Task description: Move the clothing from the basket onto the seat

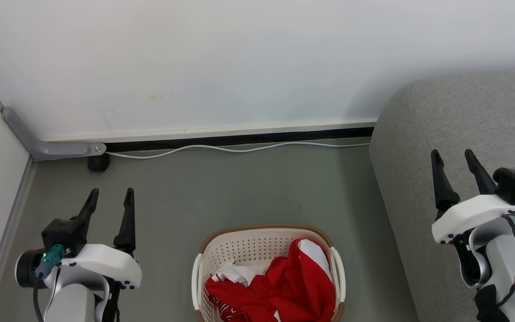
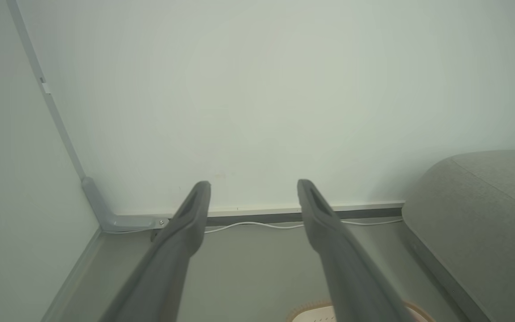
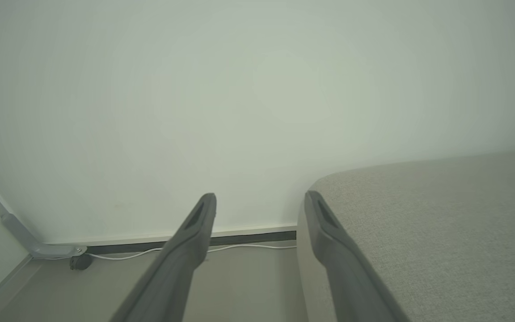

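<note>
Red clothing (image 1: 284, 286) with white bands lies bunched in the cream perforated basket (image 1: 239, 247), which stands on the floor at the bottom centre of the head view; a sliver of its brown rim (image 2: 304, 309) shows in the left wrist view. The grey seat (image 1: 445, 129) fills the right side, also seen as the seat (image 2: 485, 210) and seat (image 3: 441, 223). My left gripper (image 1: 111, 193) hangs open left of the basket, empty. My right gripper (image 1: 454, 154) is open and empty over the seat's near edge. Left gripper (image 2: 254, 184) and right gripper (image 3: 261, 197) fingers spread wide.
A white wall runs across the back with a dark skirting strip and a white cable (image 1: 239, 148) along the floor. A grey metal leg with a black caster (image 1: 99, 162) stands in the left corner. Grey floor (image 1: 221, 192) lies between basket and wall.
</note>
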